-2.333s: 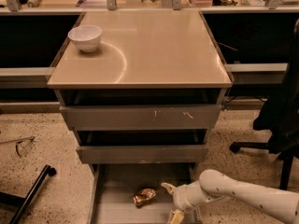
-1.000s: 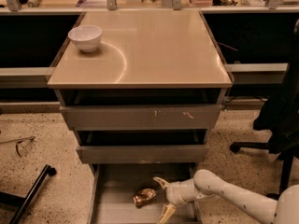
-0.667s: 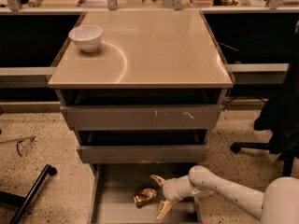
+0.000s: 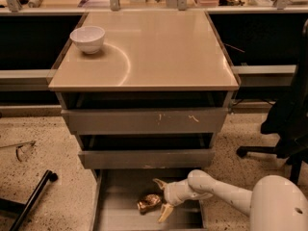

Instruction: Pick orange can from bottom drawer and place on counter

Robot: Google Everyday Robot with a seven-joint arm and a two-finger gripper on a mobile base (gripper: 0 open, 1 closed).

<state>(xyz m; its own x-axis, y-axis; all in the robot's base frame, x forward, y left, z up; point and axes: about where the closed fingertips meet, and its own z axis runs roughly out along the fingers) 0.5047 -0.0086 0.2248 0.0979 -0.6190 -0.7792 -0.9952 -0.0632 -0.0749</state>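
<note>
The orange can (image 4: 149,202), shiny golden with brown patches, lies on its side on the grey floor of the open bottom drawer (image 4: 113,213). My gripper (image 4: 161,198) is open inside the drawer, just right of the can, with one pale finger (image 4: 159,183) above it and the other (image 4: 165,212) below it. The fingers stand around the can's right end without closing on it. My white arm (image 4: 226,192) reaches in from the lower right. The beige counter (image 4: 154,47) tops the cabinet.
A white bowl (image 4: 87,38) stands at the counter's back left. Two grey drawers (image 4: 144,121) above are partly pulled out and overhang the bottom one. A black office chair (image 4: 288,124) stands at right. A black pole (image 4: 29,201) and glasses (image 4: 21,148) lie on the speckled floor at left.
My gripper has moved left along the bottom drawer toward the can; its open fingers now bracket the can's right end. The can has not moved.
</note>
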